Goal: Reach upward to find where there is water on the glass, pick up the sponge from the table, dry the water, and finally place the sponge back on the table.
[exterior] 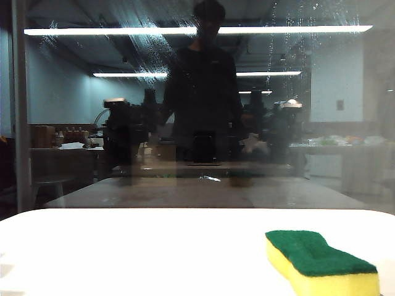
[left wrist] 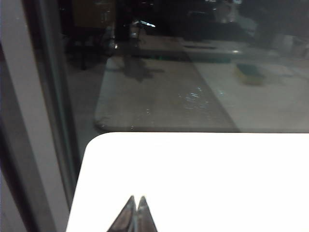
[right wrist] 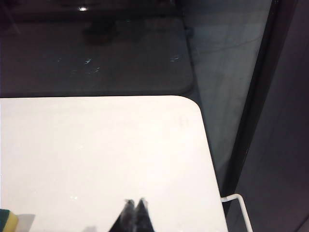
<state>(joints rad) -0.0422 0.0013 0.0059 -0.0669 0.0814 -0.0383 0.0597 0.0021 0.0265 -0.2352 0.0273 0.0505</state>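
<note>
The sponge, yellow foam with a dark green top, lies flat on the white table at the front right of the exterior view; a corner of the sponge shows in the right wrist view. The glass stands behind the table, with streaks and drops of water near its top. My left gripper is shut and empty above the table's left part. My right gripper is shut and empty too, with the sponge apart from it to one side. Neither arm appears directly in the exterior view.
A vertical frame bar stands at the glass's left edge. The table's rounded corners end close to the glass. A white wire bracket sticks out beside the table's right edge.
</note>
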